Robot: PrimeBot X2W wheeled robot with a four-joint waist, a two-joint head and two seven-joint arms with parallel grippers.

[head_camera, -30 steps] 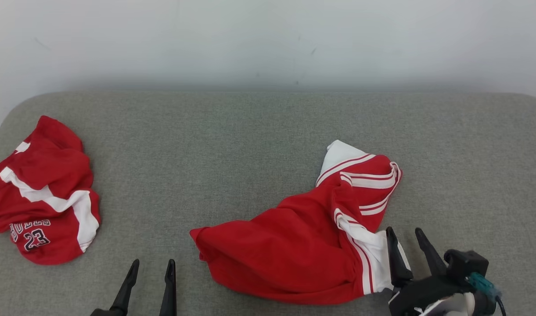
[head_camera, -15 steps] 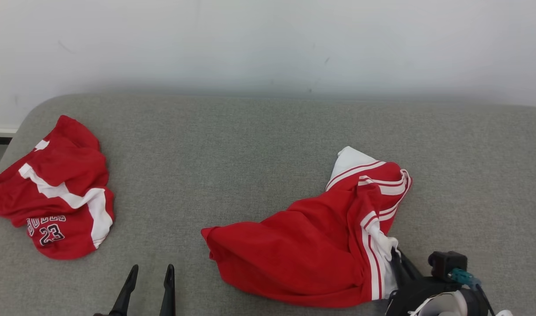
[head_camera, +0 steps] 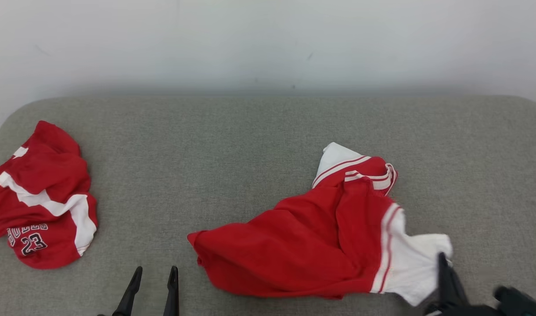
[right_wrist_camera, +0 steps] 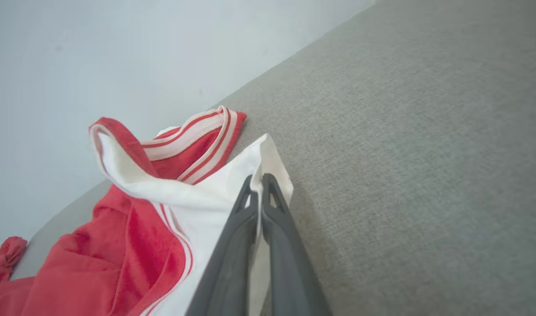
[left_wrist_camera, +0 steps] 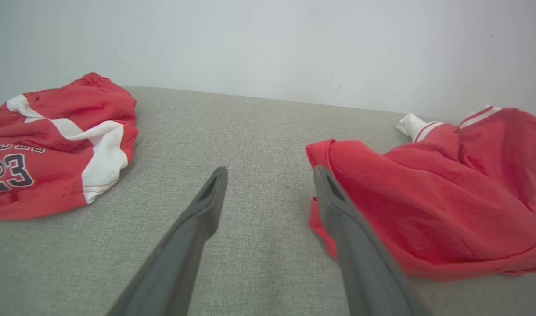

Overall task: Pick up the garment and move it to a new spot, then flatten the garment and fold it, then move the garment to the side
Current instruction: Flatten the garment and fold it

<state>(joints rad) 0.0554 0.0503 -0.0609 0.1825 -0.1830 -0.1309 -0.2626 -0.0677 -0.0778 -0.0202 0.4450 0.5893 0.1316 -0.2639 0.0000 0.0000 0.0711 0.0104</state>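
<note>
Dark fingers of the right gripper (right_wrist_camera: 261, 180) are pressed together on the white corner of the red garment (head_camera: 303, 245), pinching its edge over the front right part of the grey cushion (head_camera: 206, 145). Toward the cushion's front left, the left gripper (left_wrist_camera: 270, 175) hangs with its fingers spread wide, holding nothing, near the garment's red end. A second ago the right gripper's fingers stood apart beside the striped white panel; since then they have closed, and the white corner is now drawn out flat toward the cushion's front right. The garment lies crumpled on the cushion's middle-right, red with white striped bands, one white end bunched toward the back. Another red piece numbered 23 (head_camera: 39, 197) sits at the cushion's left end
</note>
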